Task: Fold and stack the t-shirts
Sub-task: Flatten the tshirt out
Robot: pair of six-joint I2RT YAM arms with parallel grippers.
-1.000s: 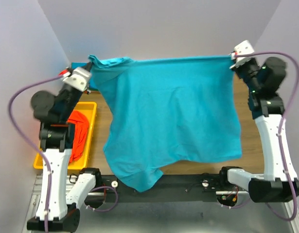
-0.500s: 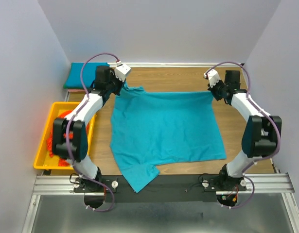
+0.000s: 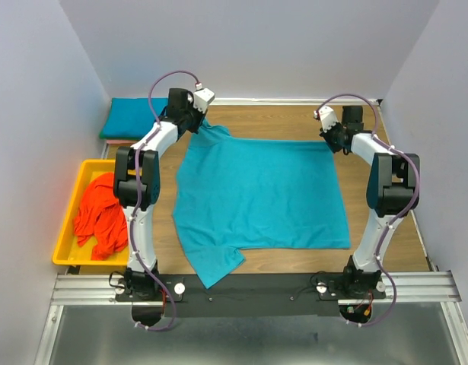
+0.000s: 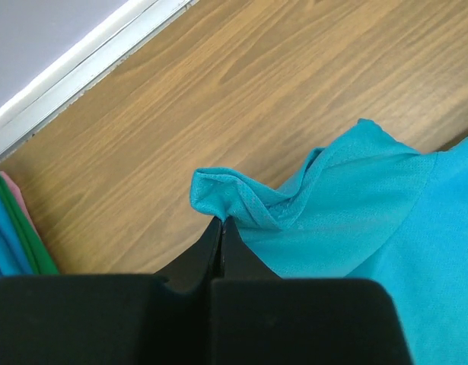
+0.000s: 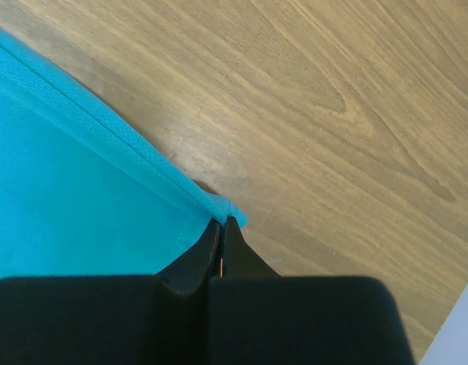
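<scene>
Both arms have dropped low and reached to the far side of the table [image 3: 279, 122] since 1 second ago, when they held the teal t-shirt [image 3: 256, 194] stretched in the air between them. It now lies spread across the middle of the wood. Its far edge runs between the 2 grippers, and 1 sleeve at the near left laps over the table's front edge onto the black rail.

The left gripper [image 4: 221, 222] has its fingers pressed together on a bunched, wrinkled far-left corner of the cloth. The right gripper [image 5: 222, 222] is likewise pinched tight on the far-right hemmed corner, which lies nearly flat on the wood.

By my reading, the step in hand is the lay-out that comes before any fold: the shirt is down, but both corners are gripped and no fold is made. The next move calls for letting go of both corners, and the crumpled left corner (the untidier of the 2) likely needs flattening. After that the arms can re-grip along 1 side to fold it over.

An orange-red t-shirt [image 3: 100, 213] waits in the yellow tray [image 3: 66, 255] at the left. A folded teal pile [image 3: 131, 118] sits at the far-left corner, the probable place for the stack.
</scene>
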